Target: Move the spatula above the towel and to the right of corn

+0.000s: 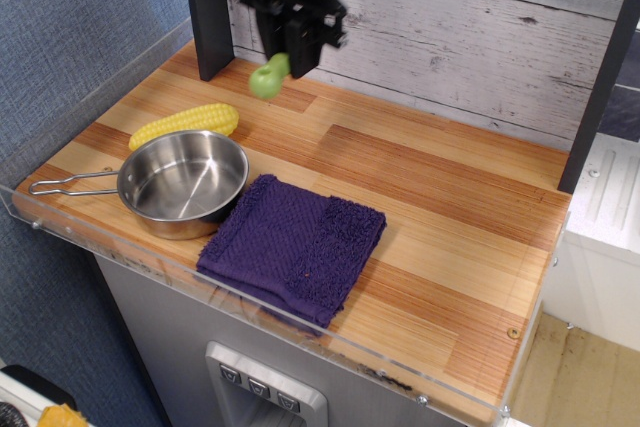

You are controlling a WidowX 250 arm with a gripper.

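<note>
1. Only 1 view, looking down at an angle on a wooden counter (430, 207) with a clear acrylic rim along the front and right edges.
2. Gripper (290, 47) is black, hanging over the back-left part of the counter, close to the whitewashed plank wall (480, 37) and just right of a dark upright post (207, 7).
3. Spatula (269, 77) is held in the gripper, lifted off the wood. Only its lime-green handle shows, poking down and to the left out of the fingers (rounded end lowest); the grey blade is hidden up inside the gripper.
4. Jaws are clamped on the upper part of the spatula's handle, 1 finger on each side.
5. Corn (186, 124) lies on the counter at the left, yellow, tilted with its right end slightly further back. It is below and left of the hanging handle, not touching it.
6. Steel pan (182, 184) sits just in front of the corn, right way up, nothing inside, wire handle pointing left toward the counter edge. Pan rim looks to touch or nearly touch the corn (cannot tell which).
7. Towel (293, 245) is dark purple, folded, lying flat at the front of the counter, its left corner just beside the pan. 1 edge hangs near the acrylic rim.
8. Spatula is well apart from the towel, behind it and up in the air.
</note>
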